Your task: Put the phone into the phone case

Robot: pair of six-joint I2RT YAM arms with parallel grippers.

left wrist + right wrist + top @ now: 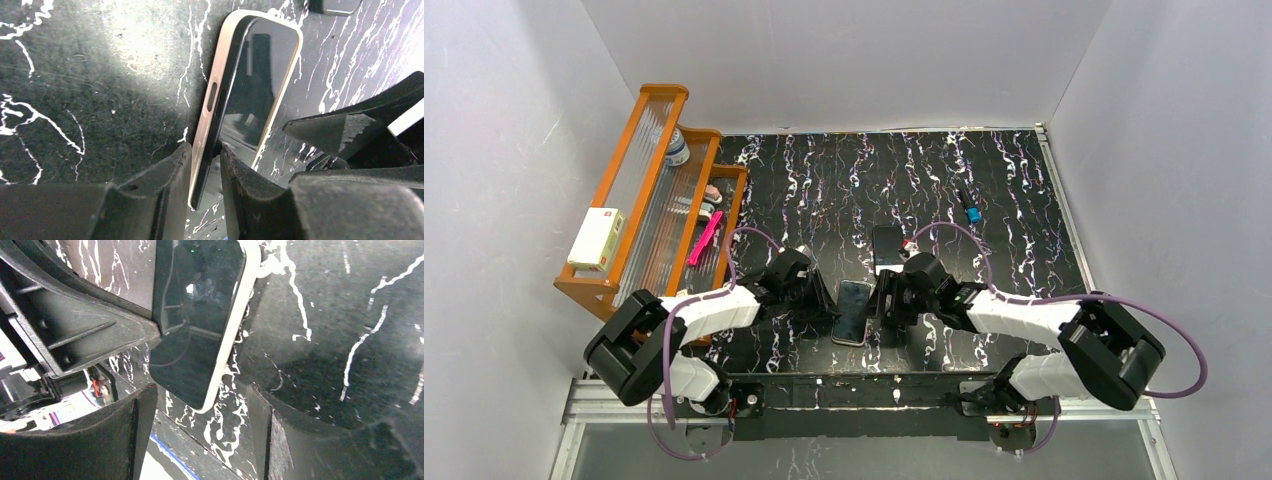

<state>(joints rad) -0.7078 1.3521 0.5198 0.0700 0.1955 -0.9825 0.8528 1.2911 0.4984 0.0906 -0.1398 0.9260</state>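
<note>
The phone case (852,312), pale beige with rounded corners, lies near the front edge of the table, about midway across, with the dark phone (255,85) set in it, screen up. My left gripper (828,299) is at its left long edge. In the left wrist view the gripper (206,150) pinches that edge, one finger on the beige side of the case (210,105) and the other on the screen. My right gripper (880,304) is at the right side, open. In the right wrist view the gripper (202,395) stands apart from the near corner of the phone (195,320), touching nothing.
A flat black slab (887,247) lies just behind the case. A wooden rack (639,200) at the left holds a white box (596,238), a pink item (705,238) and a can (677,148). A small blue thing (972,212) lies at the back right.
</note>
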